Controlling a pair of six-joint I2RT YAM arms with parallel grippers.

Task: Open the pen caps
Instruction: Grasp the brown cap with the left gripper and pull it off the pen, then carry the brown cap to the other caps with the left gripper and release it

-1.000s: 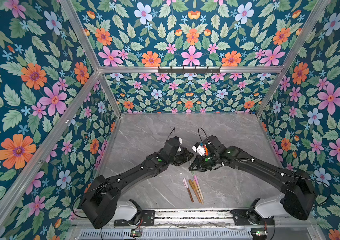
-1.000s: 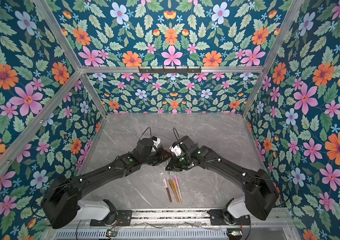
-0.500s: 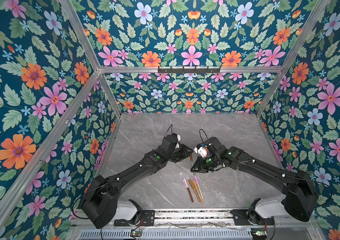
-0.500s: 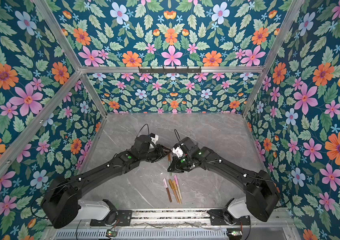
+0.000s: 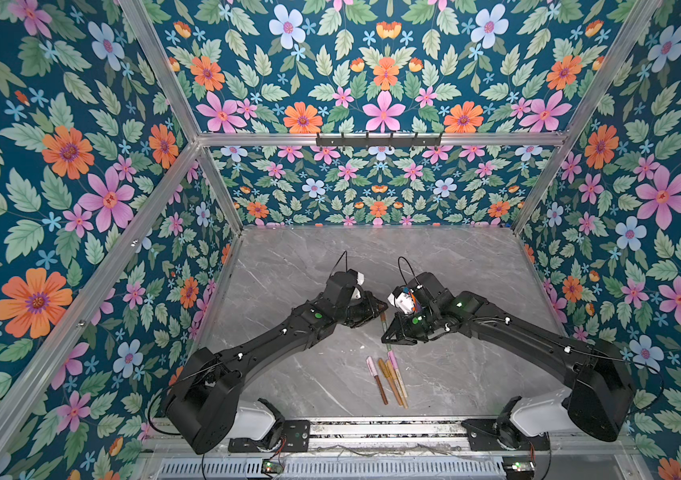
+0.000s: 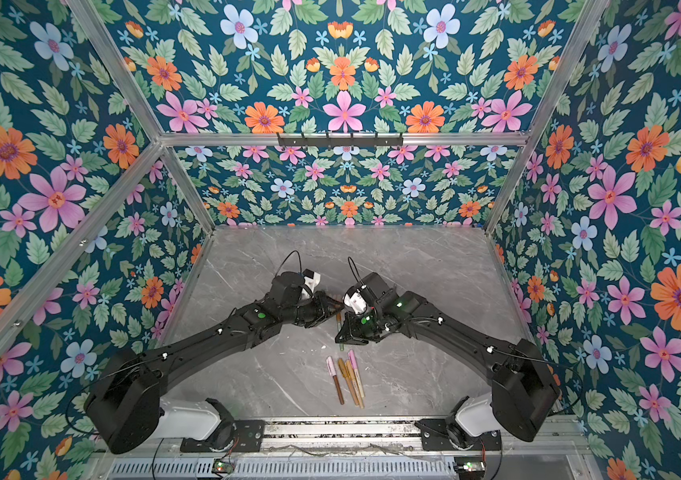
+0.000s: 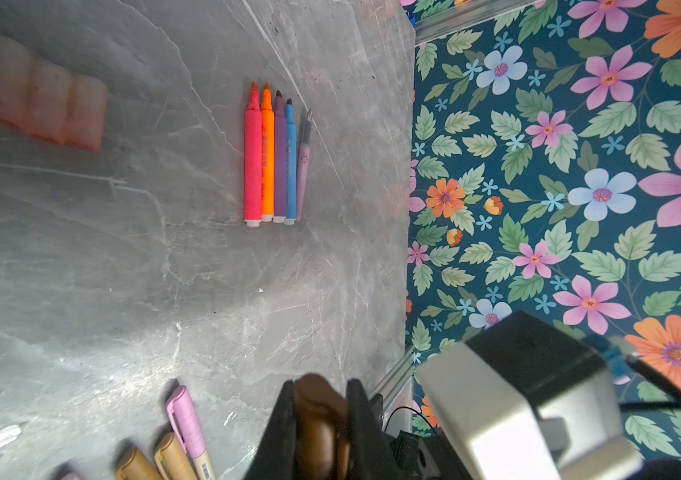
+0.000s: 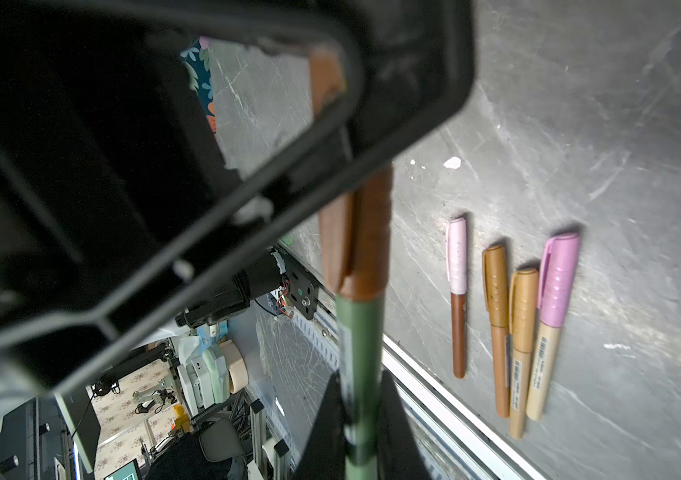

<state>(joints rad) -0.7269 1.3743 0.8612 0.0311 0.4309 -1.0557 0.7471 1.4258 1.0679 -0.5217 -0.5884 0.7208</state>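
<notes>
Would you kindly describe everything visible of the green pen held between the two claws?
The green pen is a slim, matte olive-green plastic barrel with a brown clipped cap seated on it. It is held in the air: the right claw is shut on the barrel, the left claw on the cap's far end.

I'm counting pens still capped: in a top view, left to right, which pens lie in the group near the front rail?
pale-pink-capped brown pen, gold-capped brown pen, gold-capped beige pen, pink-capped beige pen
</notes>
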